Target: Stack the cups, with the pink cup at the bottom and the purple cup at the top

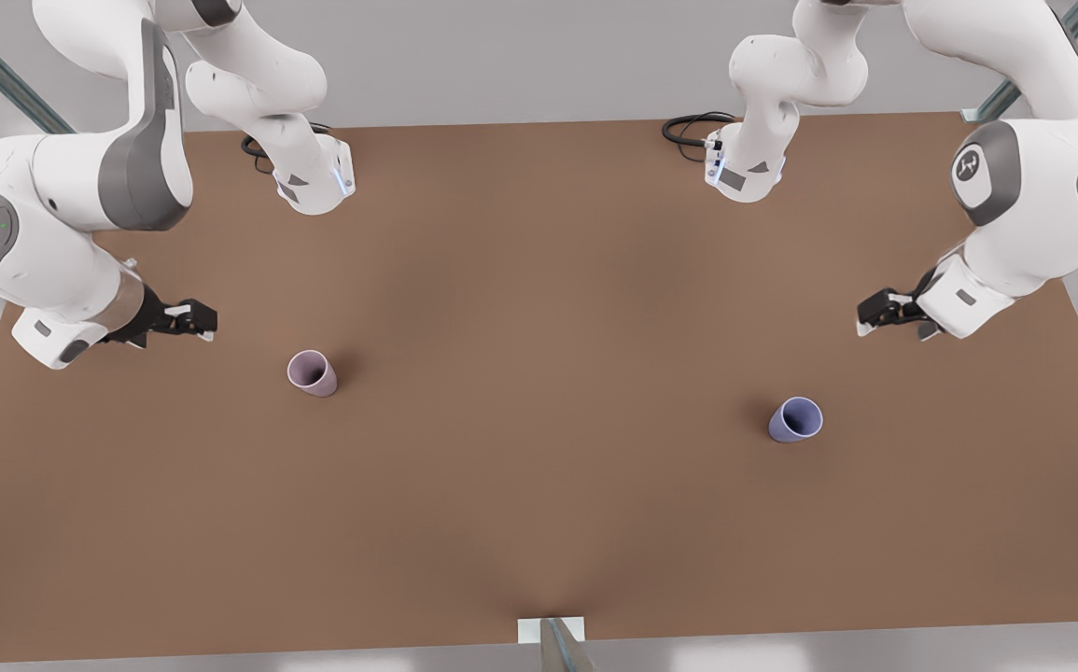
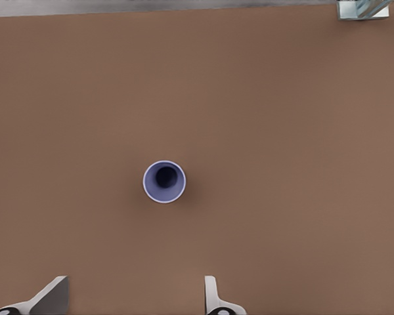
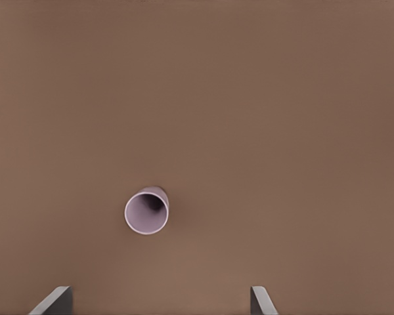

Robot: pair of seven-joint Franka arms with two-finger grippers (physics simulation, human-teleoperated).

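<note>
The pink cup [image 1: 313, 372] stands upright on the brown table [image 1: 539, 327], toward the front view's left. My right gripper [image 1: 189, 319] hovers open a little behind and to the left of it, apart from it. In the right wrist view the pink cup [image 3: 146, 211] lies ahead of the wide-spread right gripper [image 3: 159, 302]. The purple cup [image 1: 795, 419] stands upright toward the front view's right. My left gripper [image 1: 884, 313] hangs open behind and to the right of it, holding nothing. The left wrist view has the purple cup [image 2: 164, 182] ahead of the left gripper [image 2: 134, 298].
Two arm bases [image 1: 315, 182] [image 1: 744, 173] with black cables [image 1: 688, 131] sit at the table's back edge. A small white bracket [image 1: 551, 630] with a metal post is at the front edge. The cups stand far apart, with bare tabletop between them.
</note>
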